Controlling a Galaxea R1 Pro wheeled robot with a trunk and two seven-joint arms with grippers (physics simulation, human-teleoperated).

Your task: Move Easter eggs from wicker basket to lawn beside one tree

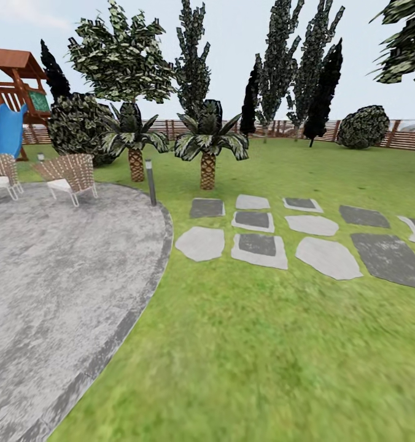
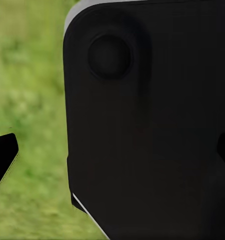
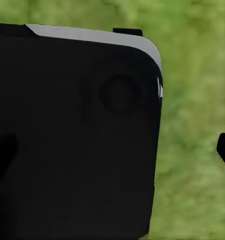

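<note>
lawn [image 1: 263, 356], stepping stones [image 1: 259, 248], fence [image 1: 410, 138]

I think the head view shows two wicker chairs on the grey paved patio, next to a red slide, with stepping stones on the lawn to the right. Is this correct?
Not quite: in the head view the slide is blue, not red; only the wooden play frame above it is reddish brown. The rest holds: two wicker chairs stand on the grey paved patio, and the stepping stones lie on the lawn to the right.
</note>
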